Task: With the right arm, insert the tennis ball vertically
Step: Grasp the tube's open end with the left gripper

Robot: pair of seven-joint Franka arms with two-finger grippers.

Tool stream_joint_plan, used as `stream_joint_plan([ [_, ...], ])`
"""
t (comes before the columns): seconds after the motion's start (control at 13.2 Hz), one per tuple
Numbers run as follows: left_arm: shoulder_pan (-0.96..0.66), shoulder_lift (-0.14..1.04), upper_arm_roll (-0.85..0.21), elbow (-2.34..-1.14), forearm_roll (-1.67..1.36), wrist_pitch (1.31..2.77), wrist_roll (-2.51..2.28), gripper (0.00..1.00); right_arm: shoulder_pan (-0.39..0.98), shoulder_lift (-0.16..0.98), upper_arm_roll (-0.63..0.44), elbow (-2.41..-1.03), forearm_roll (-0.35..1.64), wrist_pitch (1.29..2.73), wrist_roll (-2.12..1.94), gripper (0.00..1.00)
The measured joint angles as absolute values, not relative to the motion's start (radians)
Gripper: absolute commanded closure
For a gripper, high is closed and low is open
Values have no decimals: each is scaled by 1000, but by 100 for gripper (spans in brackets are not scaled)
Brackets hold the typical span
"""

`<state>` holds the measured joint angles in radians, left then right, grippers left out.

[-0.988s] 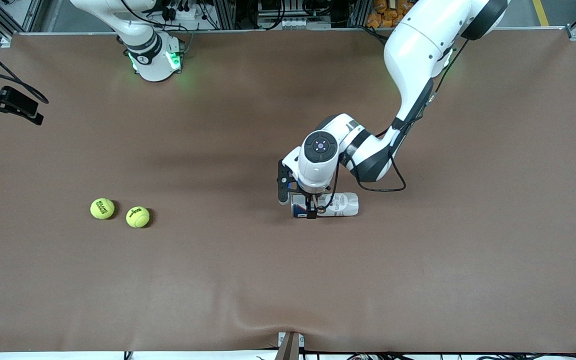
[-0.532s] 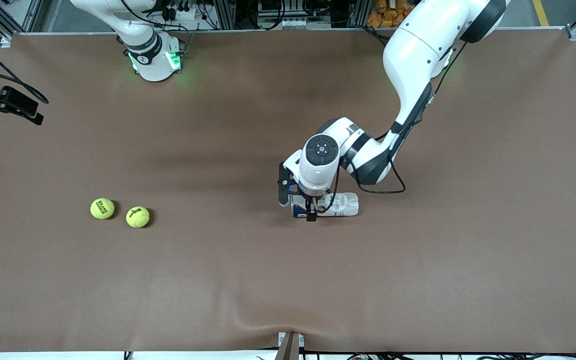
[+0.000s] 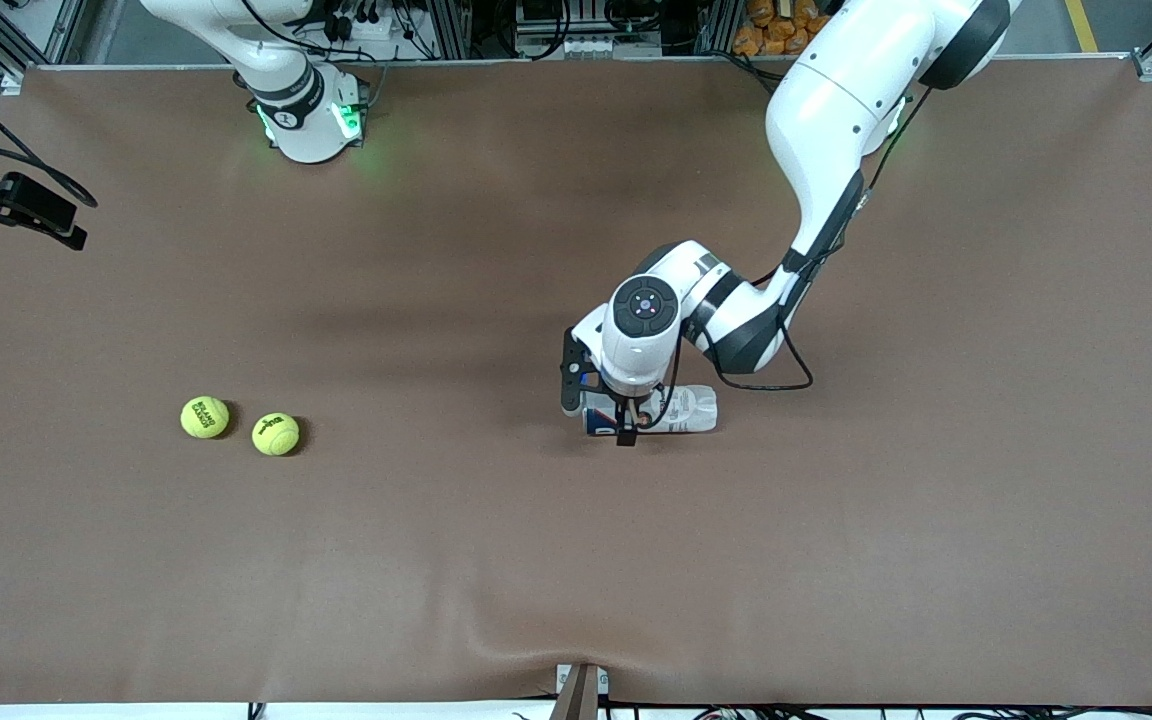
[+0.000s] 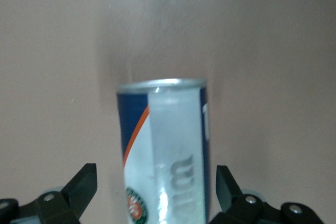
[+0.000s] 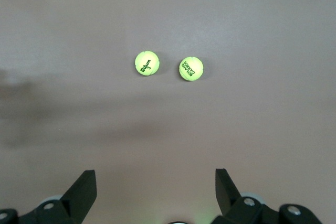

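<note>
We judge the task barely begun: both tennis balls lie loose on the bench, the one marked Roland Garros (image 3: 205,417) and the Wilson one (image 3: 276,434) just beside each other toward the right arm's end, and neither has been picked up or put into anything. The ball can (image 3: 650,411) lies on its side near the middle of the bench, so standing it up, picking a ball and dropping it in from above all remain, as far as we can judge.

The left gripper (image 3: 626,420) is down at the can with its fingers (image 4: 81,186) spread wide, one on either side of the can's body; we see no contact yet. The right gripper (image 5: 152,195) hangs high over the bench, looking down on the two balls, its fingers (image 5: 227,187) released and holding nothing
</note>
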<state>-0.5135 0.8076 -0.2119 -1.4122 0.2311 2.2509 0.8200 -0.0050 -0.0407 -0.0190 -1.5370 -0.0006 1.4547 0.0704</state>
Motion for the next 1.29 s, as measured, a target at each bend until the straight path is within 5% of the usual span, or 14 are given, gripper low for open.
stream_joint_plan([
  [1.29, -552, 835, -165, -1412, 391, 2077, 820, 0, -5, -41, -19, -1538, -1, 1455, 70, 0],
])
